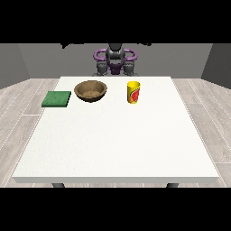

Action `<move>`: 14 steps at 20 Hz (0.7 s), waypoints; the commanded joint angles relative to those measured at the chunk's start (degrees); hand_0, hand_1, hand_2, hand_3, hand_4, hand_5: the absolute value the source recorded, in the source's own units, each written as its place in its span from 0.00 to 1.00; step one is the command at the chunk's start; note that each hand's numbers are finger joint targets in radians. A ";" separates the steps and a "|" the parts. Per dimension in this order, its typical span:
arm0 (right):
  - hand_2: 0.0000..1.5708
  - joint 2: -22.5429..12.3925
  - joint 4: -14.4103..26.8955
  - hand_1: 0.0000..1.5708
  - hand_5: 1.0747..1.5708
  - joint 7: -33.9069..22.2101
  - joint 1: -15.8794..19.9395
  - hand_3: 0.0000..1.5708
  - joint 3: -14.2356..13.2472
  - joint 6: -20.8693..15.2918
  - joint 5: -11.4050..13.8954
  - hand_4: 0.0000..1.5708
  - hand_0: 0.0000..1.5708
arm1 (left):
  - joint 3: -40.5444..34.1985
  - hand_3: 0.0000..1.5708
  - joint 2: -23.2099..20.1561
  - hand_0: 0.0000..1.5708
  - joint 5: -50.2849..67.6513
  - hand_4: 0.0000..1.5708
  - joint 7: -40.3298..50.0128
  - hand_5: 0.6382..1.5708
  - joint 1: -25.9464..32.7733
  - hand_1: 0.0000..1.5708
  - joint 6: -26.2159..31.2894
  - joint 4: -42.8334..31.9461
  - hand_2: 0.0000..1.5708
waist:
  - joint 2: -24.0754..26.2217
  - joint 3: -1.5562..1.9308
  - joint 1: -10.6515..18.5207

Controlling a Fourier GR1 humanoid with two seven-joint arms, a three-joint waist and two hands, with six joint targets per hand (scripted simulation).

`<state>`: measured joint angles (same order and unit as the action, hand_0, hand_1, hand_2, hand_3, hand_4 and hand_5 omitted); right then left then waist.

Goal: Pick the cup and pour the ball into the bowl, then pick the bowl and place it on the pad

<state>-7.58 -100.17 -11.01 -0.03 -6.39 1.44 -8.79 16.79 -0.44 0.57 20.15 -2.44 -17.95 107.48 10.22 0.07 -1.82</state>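
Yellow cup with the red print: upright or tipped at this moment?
Upright. The yellow cup with the red print stands on its base on the white table, rim facing up, apart from the brown wooden bowl.

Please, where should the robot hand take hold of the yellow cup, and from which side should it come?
Probably around the side wall of the yellow cup, coming level from the robot's edge: it stands upright and apart from the bowl, so its wall is free and the mouth stays up.

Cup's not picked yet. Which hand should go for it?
Probably the robot's left, at the view's right. The yellow cup stands upright on that side of the table, right of the wooden bowl. Neither hand shows over the table yet.
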 commanded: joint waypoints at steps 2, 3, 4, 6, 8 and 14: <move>0.00 -1.37 -1.07 0.00 0.98 2.98 -0.84 0.00 -3.92 2.82 -3.65 0.28 0.00 | -2.50 0.00 -1.63 0.00 0.82 0.00 -4.22 0.95 -0.03 0.00 2.51 0.49 0.00 | -5.17 -0.07 -0.21; 0.00 -1.54 1.85 0.00 0.98 6.35 0.40 0.00 -3.56 4.22 -3.06 0.27 0.00 | -3.38 0.00 -0.51 0.00 -1.05 0.00 -2.66 0.95 -5.51 0.00 0.65 -0.59 0.00 | -7.73 -0.05 -0.22; 0.00 -0.32 -0.07 0.00 0.98 3.76 0.48 0.00 -1.98 2.87 -2.22 0.24 0.00 | -1.54 0.00 -0.41 0.00 -1.18 0.00 -5.97 0.94 -1.20 0.00 2.03 -1.14 0.00 | -6.77 -0.07 0.49; 0.00 -1.33 1.50 0.00 0.99 7.95 4.15 0.00 -2.58 3.50 -1.50 0.20 0.00 | -6.40 0.00 -1.69 0.00 0.94 0.00 -14.65 0.95 -4.97 0.00 3.59 -6.37 0.00 | -13.51 -0.10 -0.68; 0.00 -2.28 4.58 0.00 1.00 11.35 6.86 0.00 -4.95 3.19 -1.21 0.19 0.00 | -6.83 0.00 -1.55 0.00 -0.51 0.00 -16.12 0.93 -8.72 0.00 3.54 -8.10 0.00 | -16.63 -0.07 -0.29; 0.00 -3.00 6.28 0.00 1.00 13.85 10.51 0.00 -4.60 4.79 -1.49 0.11 0.00 | -16.21 0.00 -5.66 0.00 1.86 0.00 -24.32 0.90 -15.90 0.00 6.77 -18.03 0.00 | -21.91 -0.09 -1.83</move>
<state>-9.80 -95.23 0.03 8.64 -10.70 4.82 -10.25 5.84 -3.62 0.81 1.33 -14.42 -13.51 94.82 -7.74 -0.01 -2.81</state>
